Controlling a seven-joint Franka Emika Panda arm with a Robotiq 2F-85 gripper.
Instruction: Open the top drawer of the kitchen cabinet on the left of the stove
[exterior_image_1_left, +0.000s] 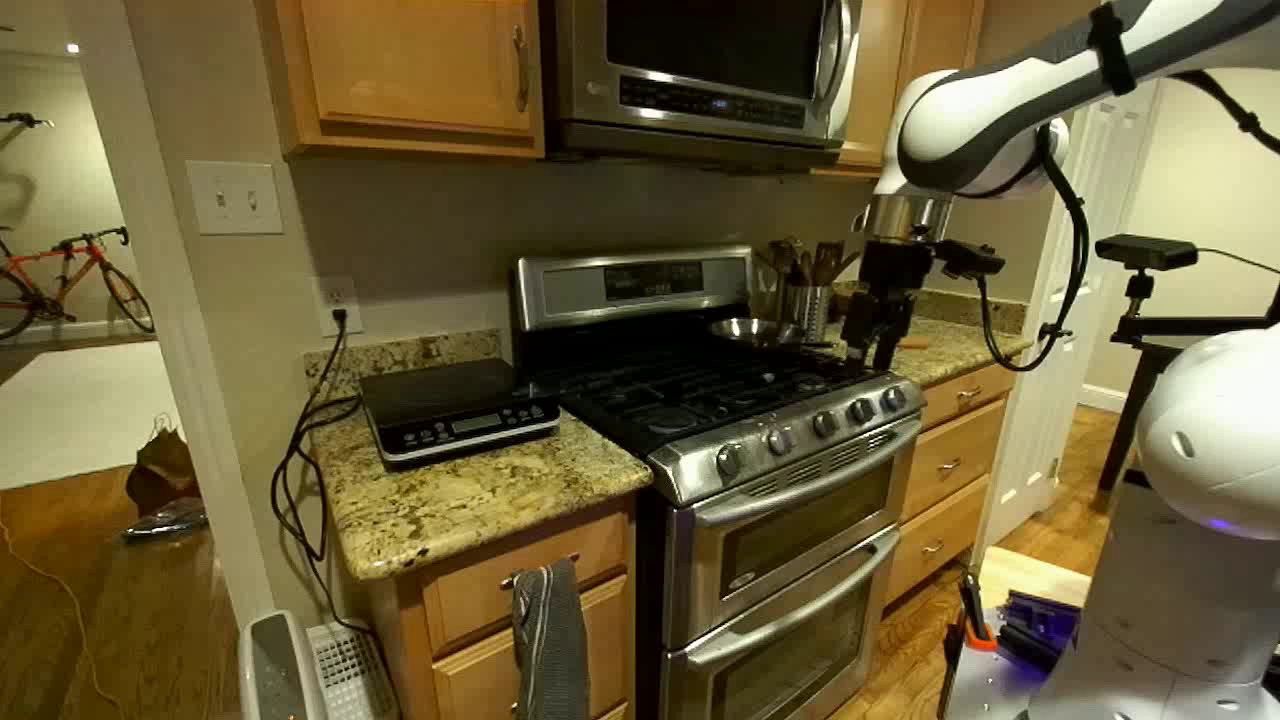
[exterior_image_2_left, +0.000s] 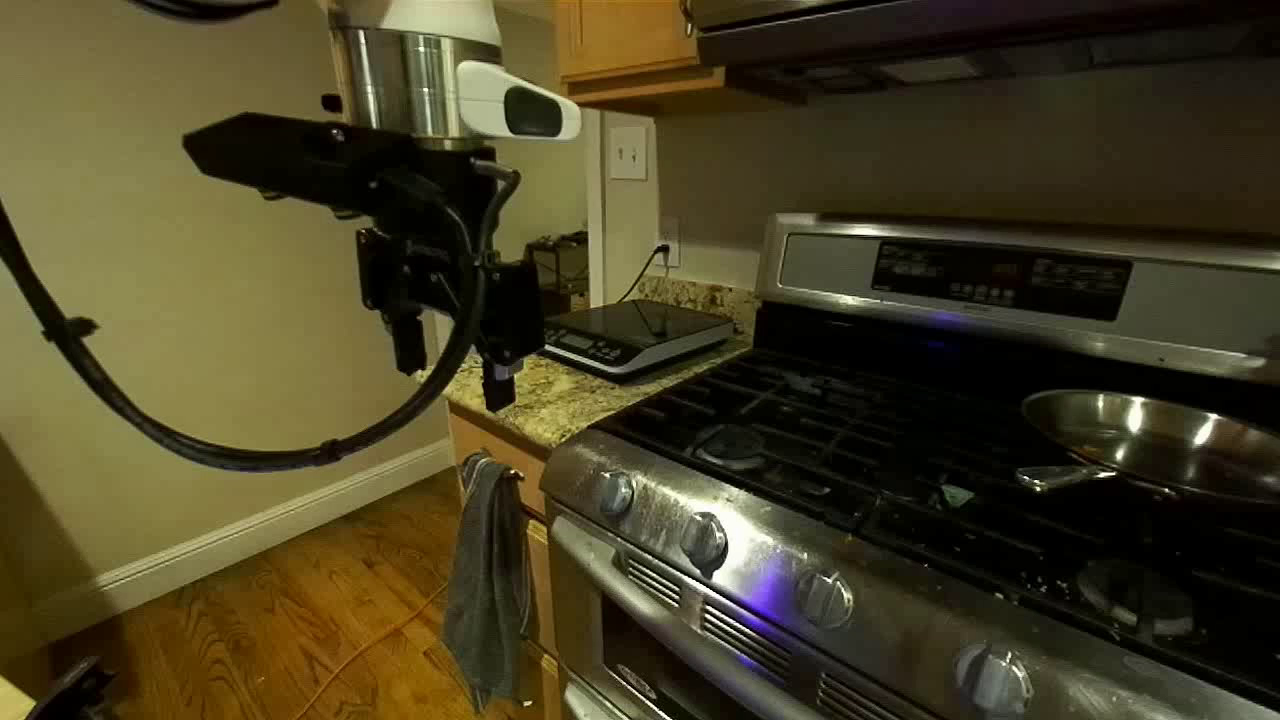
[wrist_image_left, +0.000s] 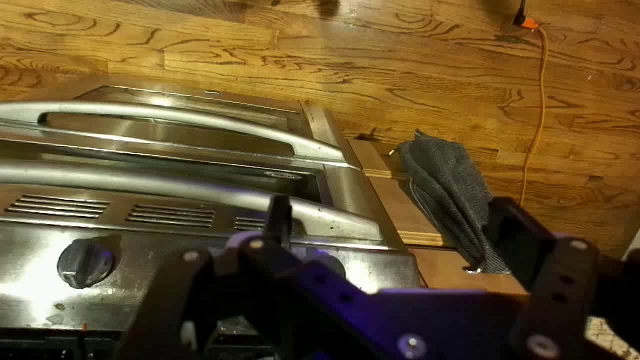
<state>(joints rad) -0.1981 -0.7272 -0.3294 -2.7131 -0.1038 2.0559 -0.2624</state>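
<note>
My gripper (wrist_image_left: 392, 217): points down in the wrist view, fingers (wrist_image_left: 279, 220) spread wide, well apart from the top drawer (exterior_image_1_left: 470, 605).
Drawer: closed in its cabinet (exterior_image_1_left: 480, 685), just left of the stove (exterior_image_1_left: 800, 535), under the granite counter (exterior_image_1_left: 480, 510).
Towel (exterior_image_1_left: 553, 640): gray, hanging from the drawer's handle (exterior_image_1_left: 508, 582).
Stove: a shiny pan (exterior_image_2_left: 1170, 435) sits on top.
</note>
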